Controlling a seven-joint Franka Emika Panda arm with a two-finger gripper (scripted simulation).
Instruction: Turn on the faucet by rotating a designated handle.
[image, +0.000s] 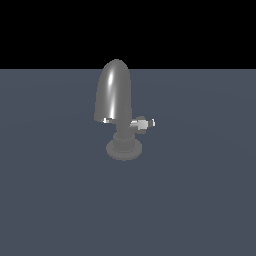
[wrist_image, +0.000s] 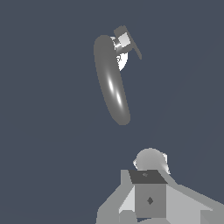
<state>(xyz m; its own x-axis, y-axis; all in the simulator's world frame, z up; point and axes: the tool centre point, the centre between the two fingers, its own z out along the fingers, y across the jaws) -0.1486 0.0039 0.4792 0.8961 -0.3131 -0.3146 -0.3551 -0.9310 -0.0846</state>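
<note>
The faucet (image: 114, 95) stands on the grey floor in the middle of the exterior view. It is glossy grey, with a tall bullet-shaped spout, a ribbed neck and a round base. The handle (image: 145, 123), a short silvery stub with a white tip, sticks out of the neck toward the exterior view's right. The wrist view looks down on the faucet (wrist_image: 112, 85) from well above, with the handle (wrist_image: 124, 40) beside the spout's far end. No gripper fingers show in either view. Nothing touches the faucet.
Pale grey blocky arm parts (wrist_image: 149, 197) with a rounded link (wrist_image: 151, 159) fill one edge of the wrist view, apart from the faucet. A flat dark grey floor (image: 55, 200) surrounds the faucet.
</note>
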